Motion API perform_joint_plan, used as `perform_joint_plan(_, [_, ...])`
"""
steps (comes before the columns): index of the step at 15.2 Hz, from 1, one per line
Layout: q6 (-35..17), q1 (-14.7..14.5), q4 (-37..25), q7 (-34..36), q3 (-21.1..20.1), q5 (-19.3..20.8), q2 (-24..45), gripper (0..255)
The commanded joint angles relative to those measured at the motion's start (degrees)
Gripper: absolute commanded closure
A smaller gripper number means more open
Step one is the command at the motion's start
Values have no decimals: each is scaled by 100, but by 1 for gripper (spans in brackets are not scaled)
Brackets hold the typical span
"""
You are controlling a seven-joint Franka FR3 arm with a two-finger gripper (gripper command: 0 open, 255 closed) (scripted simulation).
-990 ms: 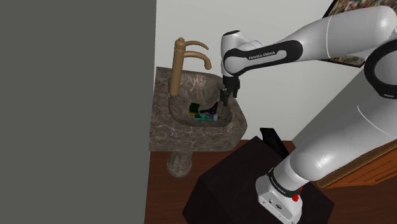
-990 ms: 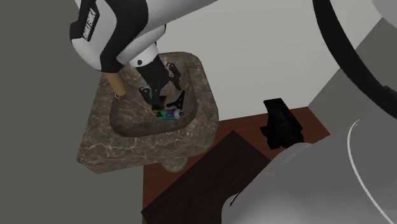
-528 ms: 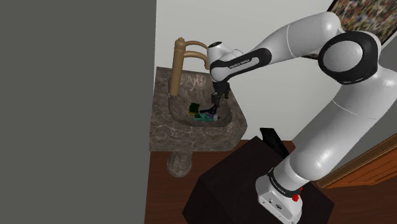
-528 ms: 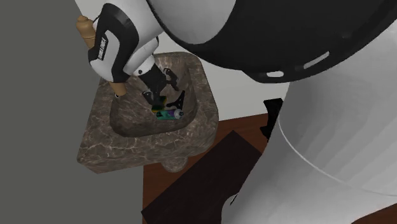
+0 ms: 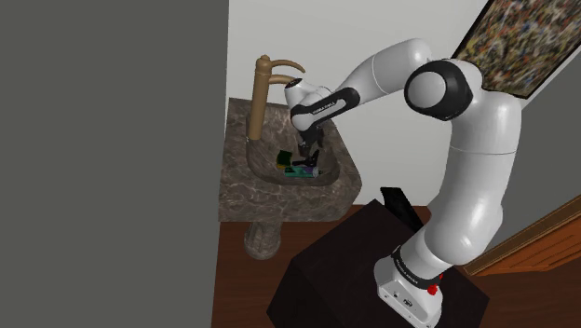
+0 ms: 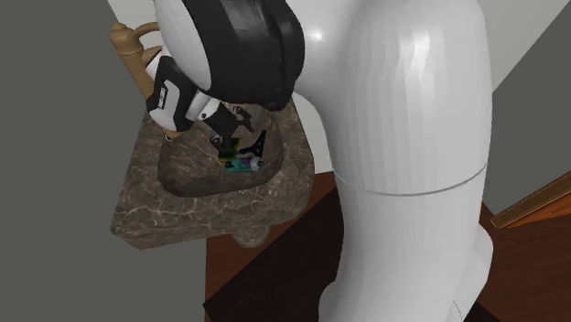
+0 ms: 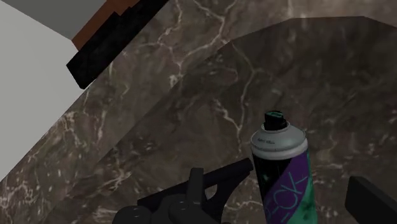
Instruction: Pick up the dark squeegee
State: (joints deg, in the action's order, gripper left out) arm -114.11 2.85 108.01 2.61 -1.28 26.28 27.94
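Hand is now low inside the basin of the sink. A second ago it hung over the rim at the shoulder view's right, so it has moved left and down while the elbow swung up high. The hand looks spread, not closed. Nothing looks lifted, so I read no grasp yet.

Dark squeegee lies in the basin just beside the hand, leaning toward the basin wall at the second exterior view's right. It sits in the same spot as a second ago. In the wrist view a black bar-and-handle shape sits close under the camera, probably the squeegee, right next to the spray can.

What it means: the approach is nearly done and the hand is at the clutter. My guess is that lining up on the squeegee, closing and lifting are still to do. The can is touching or almost touching it, so there is a risk of a nudge.

Counts:
- squeegee: 1
- spray can, teal and purple label with black nozzle: 1, lying down
- small green item: 1, beside the can, can't identify it
- brass faucet: 1
- dark marble pedestal sink: 1
- arm: 1
- dark stand: 1
- small black object on the floor beside the stand: 1
- framed picture on the wall: 1
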Motion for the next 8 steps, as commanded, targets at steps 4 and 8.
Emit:
perform_joint_plan(4, [96,-53,-1163,-15,200,314,1215,0])
perform_joint_plan(8, [312,-100,-2318,-115,352,465,2247,0])
